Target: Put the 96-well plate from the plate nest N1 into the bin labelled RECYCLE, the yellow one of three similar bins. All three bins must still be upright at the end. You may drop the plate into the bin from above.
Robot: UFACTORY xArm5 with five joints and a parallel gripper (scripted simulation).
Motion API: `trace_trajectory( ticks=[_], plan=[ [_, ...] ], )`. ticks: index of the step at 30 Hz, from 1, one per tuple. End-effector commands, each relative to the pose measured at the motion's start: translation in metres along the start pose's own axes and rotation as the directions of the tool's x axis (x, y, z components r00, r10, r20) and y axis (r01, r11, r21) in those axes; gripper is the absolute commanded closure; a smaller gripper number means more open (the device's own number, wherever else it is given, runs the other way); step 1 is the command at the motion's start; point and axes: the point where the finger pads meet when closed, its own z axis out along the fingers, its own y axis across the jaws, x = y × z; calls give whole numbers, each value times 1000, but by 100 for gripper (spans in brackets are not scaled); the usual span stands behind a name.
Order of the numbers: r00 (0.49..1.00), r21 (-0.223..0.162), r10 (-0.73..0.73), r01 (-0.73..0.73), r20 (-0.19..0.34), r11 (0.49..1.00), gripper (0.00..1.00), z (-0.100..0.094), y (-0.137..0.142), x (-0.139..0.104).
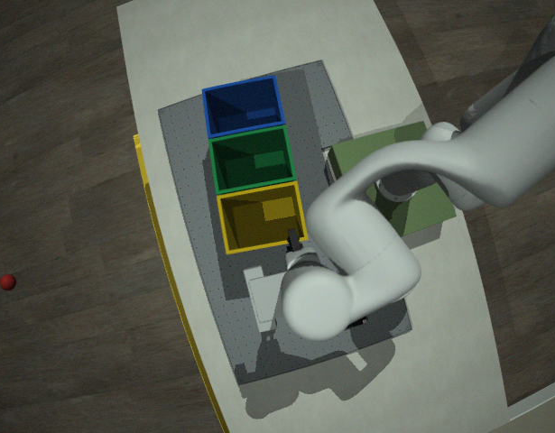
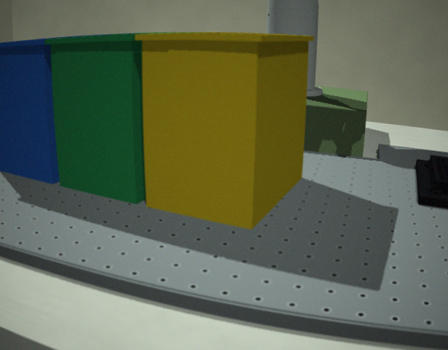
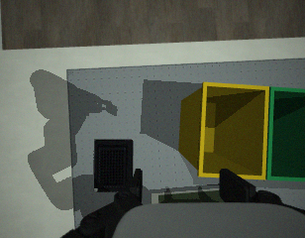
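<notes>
The gripper (image 3: pixel 179 185) hangs with its jaws spread wide, nothing between them. In the wrist view the two dark fingers rise from the lower edge of the frame, one at lower centre and one at lower right.

Just left of the left finger, the black 96-well plate (image 3: pixel 113 164) lies flat on the grey perforated board (image 3: pixel 157 134). Its long axis runs up and down that frame, short edge toward the camera. It is below and left of centre, apart from the fingers.

To the right of centre, the yellow bin (image 3: pixel 208 149) stands upright with its mouth open. Its near rim is just above the right finger. The green bin (image 3: pixel 271 149) touches it on the right edge of the frame.

From above, the white arm (image 1: pixel 356 242) crosses the lower centre and hides the plate. Yellow, green and the blue bin (image 1: pixel 242 84) line up toward the top. A green block (image 1: pixel 426 209) sits at right under the arm's base, and a red ball (image 1: pixel 7 281) lies far left on the floor.
</notes>
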Motion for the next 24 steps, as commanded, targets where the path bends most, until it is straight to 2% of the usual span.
trace_trajectory(
  ticks=[1,24],
  plan=[
    [1000,3,2,-2,-6,1000,0,5,-28,-13],
    [1000,7,2,-2,-8,1000,0,25,-115,-58]
  ],
)
